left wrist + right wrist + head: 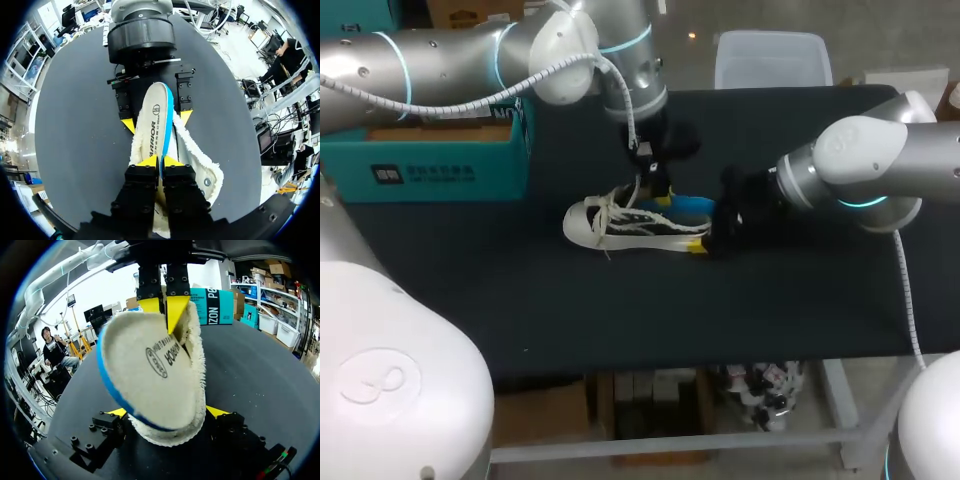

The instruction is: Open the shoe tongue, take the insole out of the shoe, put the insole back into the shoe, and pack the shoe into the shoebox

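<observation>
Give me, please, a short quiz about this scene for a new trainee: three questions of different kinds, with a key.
1. True or false: the left hand is shut on the insole.
2. Multiple choice: where on the shoe is the right hand? A) at the toe B) at the heel, one finger on each side C) on the laces
3. Fill in: in the head view, the shoebox stands to the ___ of the shoe.
Key: 1 true; 2 B; 3 left.
</observation>
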Robot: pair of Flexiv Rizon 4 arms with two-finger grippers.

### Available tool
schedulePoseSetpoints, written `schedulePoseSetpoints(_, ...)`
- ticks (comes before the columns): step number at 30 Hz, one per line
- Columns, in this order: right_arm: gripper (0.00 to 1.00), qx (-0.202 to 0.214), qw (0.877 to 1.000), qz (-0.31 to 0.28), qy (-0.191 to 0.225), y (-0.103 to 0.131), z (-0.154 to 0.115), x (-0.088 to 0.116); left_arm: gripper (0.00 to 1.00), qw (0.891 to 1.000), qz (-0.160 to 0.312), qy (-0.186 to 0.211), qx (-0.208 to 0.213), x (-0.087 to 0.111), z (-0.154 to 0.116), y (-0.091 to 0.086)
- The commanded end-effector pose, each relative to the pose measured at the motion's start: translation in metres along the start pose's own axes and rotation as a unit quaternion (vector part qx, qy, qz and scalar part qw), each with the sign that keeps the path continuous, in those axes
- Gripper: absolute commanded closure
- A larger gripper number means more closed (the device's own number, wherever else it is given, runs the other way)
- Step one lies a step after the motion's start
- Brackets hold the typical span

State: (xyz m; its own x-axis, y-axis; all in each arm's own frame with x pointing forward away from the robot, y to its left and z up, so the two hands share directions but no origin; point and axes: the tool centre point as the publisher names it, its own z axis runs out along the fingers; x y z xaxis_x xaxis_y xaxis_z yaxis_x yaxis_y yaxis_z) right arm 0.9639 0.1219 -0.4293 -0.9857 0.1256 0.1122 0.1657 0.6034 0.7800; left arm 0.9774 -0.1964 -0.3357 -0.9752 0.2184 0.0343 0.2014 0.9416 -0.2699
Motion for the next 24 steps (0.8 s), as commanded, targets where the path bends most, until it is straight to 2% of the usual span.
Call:
schedulePoseSetpoints(1, 1.0, 0.001, 1.0, 0.0, 0.0, -0.003, 0.005, 0.001, 1.0, 0.999, 0.012, 0.014, 0.034, 0.001, -0.012, 0.011)
schedulePoseSetpoints(9, 1.0, 0.001, 1.0, 0.0, 0.0, -0.003, 0.005, 0.001, 1.0, 0.996, 0.042, 0.023, 0.076, 0.016, -0.041, 0.004)
schedulePoseSetpoints(24, 1.0, 0.001, 1.0, 0.0, 0.0, -0.003, 0.005, 0.001, 1.0, 0.976, 0.112, 0.026, 0.186, 0.044, -0.102, -0.037)
